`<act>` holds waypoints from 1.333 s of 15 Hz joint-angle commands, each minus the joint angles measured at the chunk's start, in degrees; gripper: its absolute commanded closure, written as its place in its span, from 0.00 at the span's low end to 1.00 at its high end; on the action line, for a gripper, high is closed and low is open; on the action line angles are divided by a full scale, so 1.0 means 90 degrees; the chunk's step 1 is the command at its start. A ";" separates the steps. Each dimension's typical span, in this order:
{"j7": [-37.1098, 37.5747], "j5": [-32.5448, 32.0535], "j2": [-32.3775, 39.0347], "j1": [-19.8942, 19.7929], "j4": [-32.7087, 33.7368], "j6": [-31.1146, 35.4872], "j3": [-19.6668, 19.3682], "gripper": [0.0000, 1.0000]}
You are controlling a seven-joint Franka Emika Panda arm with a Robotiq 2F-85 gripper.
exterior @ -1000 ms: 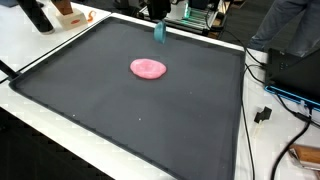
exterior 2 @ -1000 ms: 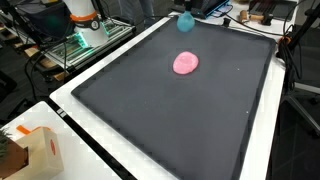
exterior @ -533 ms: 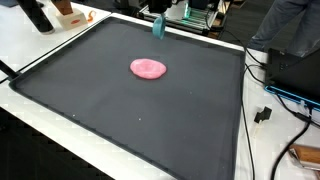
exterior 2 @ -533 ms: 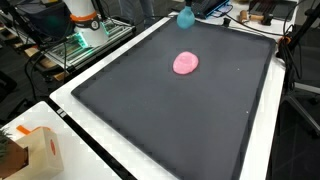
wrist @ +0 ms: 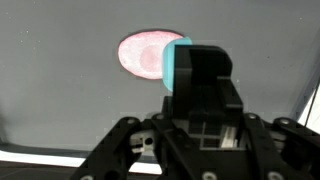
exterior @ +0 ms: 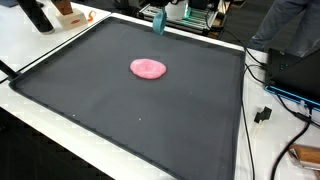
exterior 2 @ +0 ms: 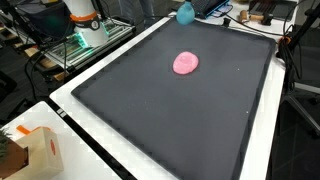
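The gripper [wrist: 192, 72] has its jaws clamped on a teal object [wrist: 177, 66], lifted clear over the far edge of the black mat [exterior: 150, 120]. The pink disc [exterior: 148, 68] lies flat mid-mat — well apart, its top bare.

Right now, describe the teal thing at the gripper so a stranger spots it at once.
Find the big black mat covering the table, then its far edge, beyond the flat pink disc at its middle. There the gripper holds the teal object; it is the only teal thing, while the pink disc lies flat.
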 commanded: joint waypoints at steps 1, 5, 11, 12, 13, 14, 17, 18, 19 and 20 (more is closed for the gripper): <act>0.0044 -0.0045 -0.0006 0.0035 0.0027 -0.0021 -0.0018 0.75; 0.0061 -0.0055 0.0016 0.0038 0.0040 -0.0020 -0.0017 0.50; 0.0061 -0.0055 0.0017 0.0038 0.0040 -0.0019 -0.0017 0.75; -0.0156 0.0114 0.0037 0.0024 0.0041 0.0017 -0.0076 0.75; -0.0309 0.0267 0.0026 -0.0005 -0.0002 0.0117 -0.0142 0.75; -0.0560 0.0439 0.0035 -0.0014 -0.0014 0.0152 -0.0202 0.75; -0.1774 0.1448 0.0100 -0.0045 -0.0071 0.0303 -0.0486 0.75; -0.2332 0.1905 0.0136 -0.0051 -0.0075 0.0281 -0.0593 0.75; -0.2828 0.2308 0.0177 -0.0072 -0.0070 0.0204 -0.0689 0.75; -0.3363 0.2757 0.0228 -0.0087 -0.0063 0.0153 -0.0777 0.75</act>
